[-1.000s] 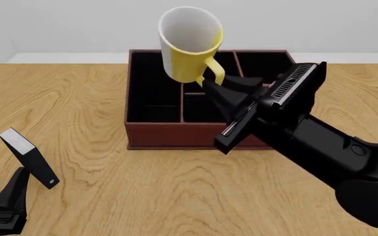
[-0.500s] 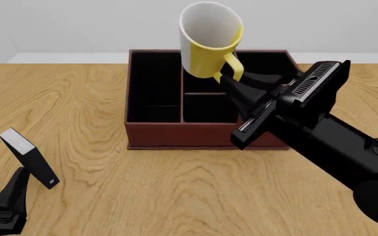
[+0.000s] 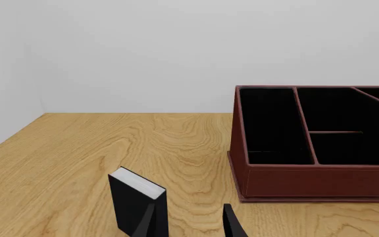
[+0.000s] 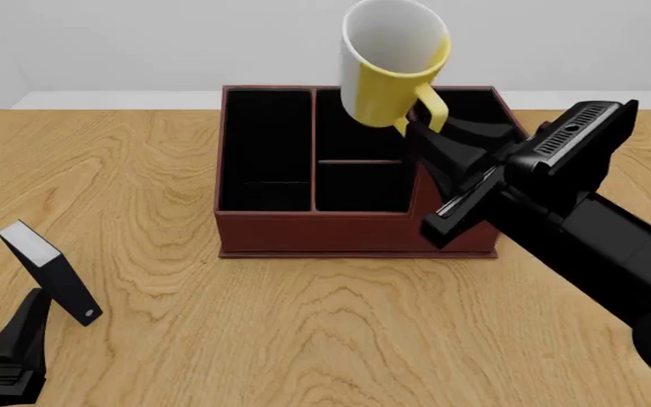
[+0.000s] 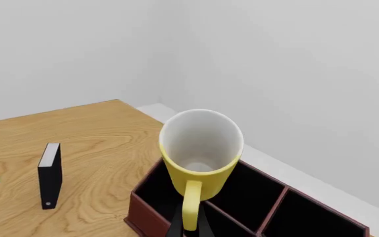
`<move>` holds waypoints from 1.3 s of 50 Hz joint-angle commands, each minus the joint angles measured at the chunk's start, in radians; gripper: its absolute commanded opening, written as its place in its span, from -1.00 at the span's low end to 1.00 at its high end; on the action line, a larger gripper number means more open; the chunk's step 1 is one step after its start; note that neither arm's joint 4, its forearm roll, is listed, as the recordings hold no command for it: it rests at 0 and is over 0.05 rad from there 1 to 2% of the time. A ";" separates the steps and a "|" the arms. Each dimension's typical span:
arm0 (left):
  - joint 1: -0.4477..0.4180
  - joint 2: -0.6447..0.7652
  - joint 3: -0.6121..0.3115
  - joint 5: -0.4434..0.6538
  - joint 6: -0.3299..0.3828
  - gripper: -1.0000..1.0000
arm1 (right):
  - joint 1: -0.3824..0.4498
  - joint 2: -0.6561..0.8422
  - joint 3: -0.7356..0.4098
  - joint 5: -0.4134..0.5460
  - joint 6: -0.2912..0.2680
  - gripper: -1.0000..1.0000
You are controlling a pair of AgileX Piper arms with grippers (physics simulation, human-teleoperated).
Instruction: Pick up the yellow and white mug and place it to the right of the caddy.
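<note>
Wood-grain table [image 4: 303, 322], plain white wall [image 4: 133, 42].

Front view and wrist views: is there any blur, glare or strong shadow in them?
Front view: sharp, evenly lit, no glare; the caddy throws only a thin soft shadow along its base. Right wrist view: the yellow and white mug has crisp edges, with soft shading inside. Left wrist view: the black-and-white block is crisp too.
</note>
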 commanded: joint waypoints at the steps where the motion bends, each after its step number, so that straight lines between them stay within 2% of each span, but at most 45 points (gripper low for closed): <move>1: 0.000 0.000 0.000 0.000 0.000 1.00 | -0.035 -0.029 0.007 0.010 0.023 -1.00; 65: 0.000 0.000 0.000 0.000 0.000 1.00 | -0.168 -0.103 0.030 0.072 0.020 -1.00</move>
